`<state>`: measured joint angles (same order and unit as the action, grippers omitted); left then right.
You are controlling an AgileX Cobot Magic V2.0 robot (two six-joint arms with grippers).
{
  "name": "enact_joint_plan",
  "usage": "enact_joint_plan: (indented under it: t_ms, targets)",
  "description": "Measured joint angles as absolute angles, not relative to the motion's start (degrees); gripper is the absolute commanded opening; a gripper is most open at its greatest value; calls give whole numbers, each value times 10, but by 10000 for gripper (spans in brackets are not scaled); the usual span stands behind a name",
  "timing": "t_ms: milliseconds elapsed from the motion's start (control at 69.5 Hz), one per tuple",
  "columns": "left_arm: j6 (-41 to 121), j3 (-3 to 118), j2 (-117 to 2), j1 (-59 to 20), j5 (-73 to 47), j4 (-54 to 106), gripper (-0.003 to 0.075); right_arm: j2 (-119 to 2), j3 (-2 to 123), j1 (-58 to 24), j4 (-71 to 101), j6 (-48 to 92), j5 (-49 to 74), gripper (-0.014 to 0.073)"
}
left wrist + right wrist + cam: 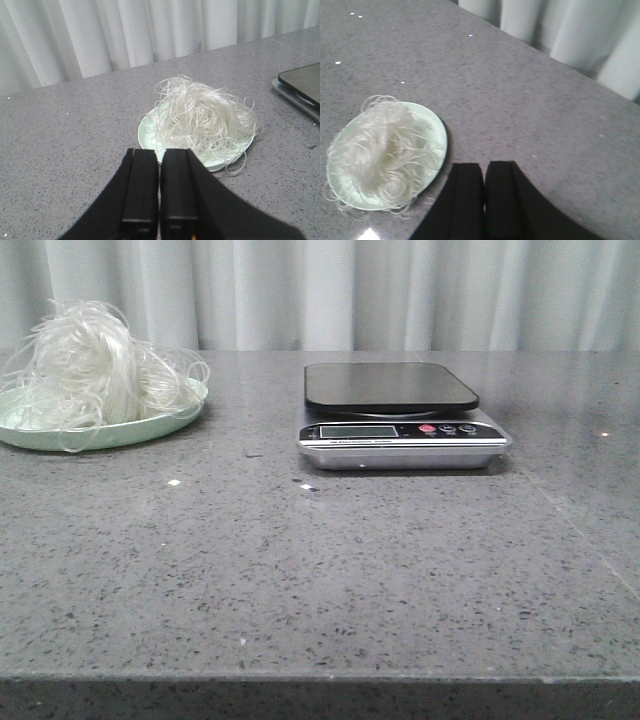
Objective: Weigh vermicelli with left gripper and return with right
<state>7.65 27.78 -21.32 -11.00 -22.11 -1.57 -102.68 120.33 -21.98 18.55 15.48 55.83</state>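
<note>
The vermicelli (90,365) is a fluffy tangle of thin white strands heaped on a pale green plate (150,425) at the far left of the table. A kitchen scale (400,430) with a bare black platform (390,386) stands at centre right. In the left wrist view my left gripper (160,152) is shut and holds nothing, just short of the plate (147,135) and the vermicelli (205,117). My right gripper (484,167) is shut too, beside the plate (436,127) with the vermicelli (375,150). Neither arm shows in the front view.
The grey speckled table (320,570) ends at a front edge near the bottom of the front view. Pale curtains (330,290) hang behind it. A corner of the scale (302,82) shows in the left wrist view.
</note>
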Motion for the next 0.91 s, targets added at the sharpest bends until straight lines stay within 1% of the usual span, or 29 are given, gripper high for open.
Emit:
enact_joint_plan:
  t_ms: [115, 216, 273, 345, 417, 431, 446, 460, 604, 618, 661, 776, 791, 906]
  targets:
    - [76, 278, -213, -110, -217, -16, 136, -990, 1189, -161, 185, 155, 588, 153]
    - [76, 278, -213, -110, -211, -16, 136, -953, 1138, -121, 185, 155, 589, 153]
    - [76, 278, -213, -110, -209, -16, 136, -920, 1084, -100, 184, 155, 579, 153]
    - [76, 278, -213, -110, -208, -16, 136, -880, 1018, -82, 184, 155, 549, 153]
    - [76, 278, -213, -110, -208, -16, 136, -825, 924, -70, 183, 155, 498, 153]
    - [76, 278, -213, -110, -208, -16, 136, -830, 924, -69, 183, 155, 502, 153]
    - [76, 278, -213, -110, -208, -16, 136, -807, 887, -67, 182, 155, 480, 153]
    - [76, 278, -213, -110, -208, -16, 136, -803, 887, -67, 182, 155, 476, 153]
    - [76, 278, -213, -110, -208, -16, 136, -695, 727, -64, 182, 155, 378, 153]
    - [76, 278, -213, -110, -208, -16, 136, -695, 727, -64, 182, 155, 378, 153]
    - [76, 278, -213, -110, -208, -16, 136, -656, 668, -64, 182, 155, 346, 153]
    - [76, 278, -213, -110, -208, -16, 136, -578, 572, -64, 182, 155, 286, 153]
    - [76, 278, -213, -110, -208, -16, 136, -558, 541, -64, 182, 155, 272, 153]
    - [76, 278, -213, -110, -208, -16, 136, -474, 452, -64, 182, 155, 220, 153]
